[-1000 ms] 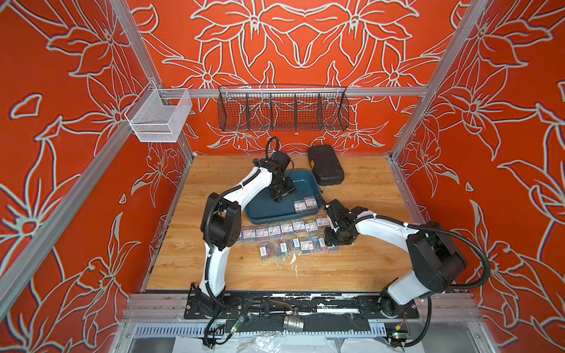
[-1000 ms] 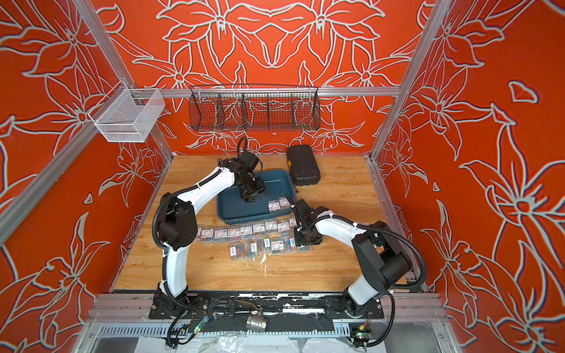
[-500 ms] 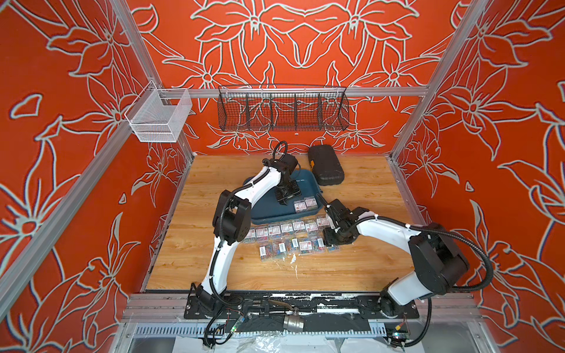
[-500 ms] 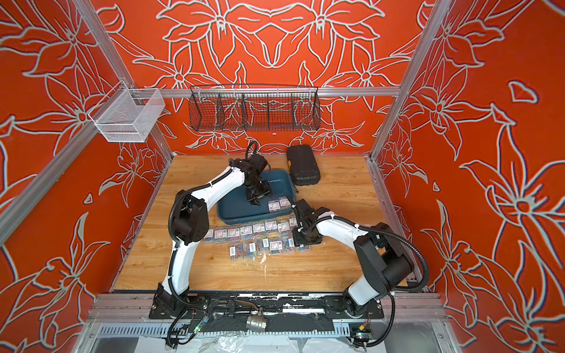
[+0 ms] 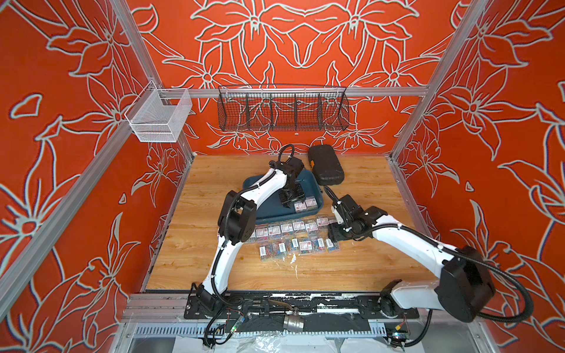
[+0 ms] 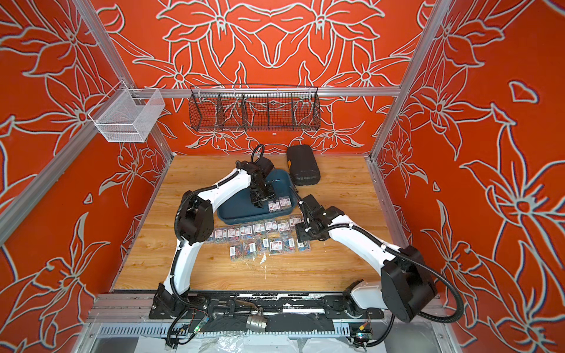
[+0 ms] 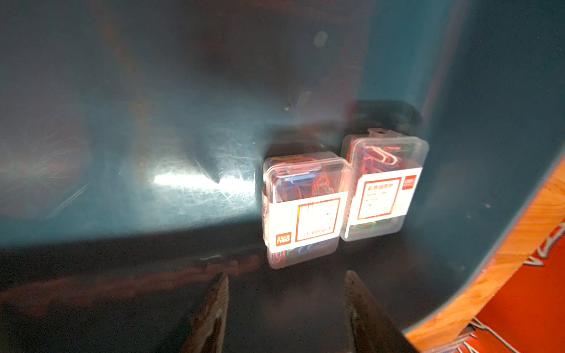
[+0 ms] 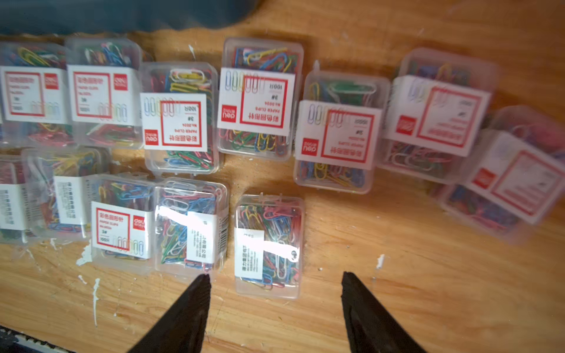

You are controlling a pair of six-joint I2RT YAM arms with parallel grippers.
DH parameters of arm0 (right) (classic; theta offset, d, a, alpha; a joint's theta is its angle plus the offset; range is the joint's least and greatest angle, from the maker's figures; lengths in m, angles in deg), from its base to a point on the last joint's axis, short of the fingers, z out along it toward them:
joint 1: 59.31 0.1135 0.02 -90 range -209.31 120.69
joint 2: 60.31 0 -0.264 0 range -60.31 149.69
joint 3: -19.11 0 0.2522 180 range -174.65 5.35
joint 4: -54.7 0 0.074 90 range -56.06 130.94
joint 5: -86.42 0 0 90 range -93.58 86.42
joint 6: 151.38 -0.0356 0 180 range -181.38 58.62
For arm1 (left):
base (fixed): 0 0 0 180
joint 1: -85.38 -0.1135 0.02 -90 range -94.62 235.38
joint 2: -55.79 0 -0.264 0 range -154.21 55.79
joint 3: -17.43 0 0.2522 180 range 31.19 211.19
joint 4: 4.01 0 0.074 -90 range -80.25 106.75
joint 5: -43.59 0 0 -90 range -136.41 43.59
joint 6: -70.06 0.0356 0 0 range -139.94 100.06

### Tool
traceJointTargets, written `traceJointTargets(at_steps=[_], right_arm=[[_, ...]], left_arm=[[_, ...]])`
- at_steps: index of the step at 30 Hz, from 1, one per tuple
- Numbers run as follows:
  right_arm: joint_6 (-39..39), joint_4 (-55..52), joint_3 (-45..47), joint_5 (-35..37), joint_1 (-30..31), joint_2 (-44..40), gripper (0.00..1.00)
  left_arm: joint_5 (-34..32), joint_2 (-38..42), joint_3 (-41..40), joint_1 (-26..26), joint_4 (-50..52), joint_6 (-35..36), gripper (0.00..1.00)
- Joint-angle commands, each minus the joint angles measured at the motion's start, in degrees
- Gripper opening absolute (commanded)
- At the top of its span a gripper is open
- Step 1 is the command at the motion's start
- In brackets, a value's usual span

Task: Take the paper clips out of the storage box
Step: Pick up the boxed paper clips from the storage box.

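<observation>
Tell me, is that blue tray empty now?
Not empty. Two clear boxes of paper clips sit side by side in a corner of the storage box.

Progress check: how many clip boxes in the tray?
2 boxes, side by side in the tray's corner: one facing the left pincer, one nearer the wall. The arm may hide more.

The storage box (image 5: 272, 214) is dark teal-blue. The paper clips (image 8: 269, 244) are multicoloured, in clear boxes with white-and-red labels. The table (image 5: 367, 266) is light wood grain flecked with white. The walls (image 5: 305, 45) are orange-red with white-outlined flowers. The hard case (image 5: 325, 166) and wire basket (image 5: 282, 111) are black, the mesh basket (image 5: 159, 120) white.
</observation>
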Motion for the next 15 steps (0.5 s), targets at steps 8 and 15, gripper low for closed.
traceJointTargets(at_steps=[8,15], right_arm=[[5.45,-5.44,-12.98,10.88,-1.05,-4.4,0.75],[10.48,-6.39,-15.26,13.38,-1.22,-5.15,0.75]], left_arm=[[-2.63,-6.82,7.41,1.88,2.58,-2.69,0.63],[-5.44,-9.9,9.04,2.6,3.99,-4.51,0.63]])
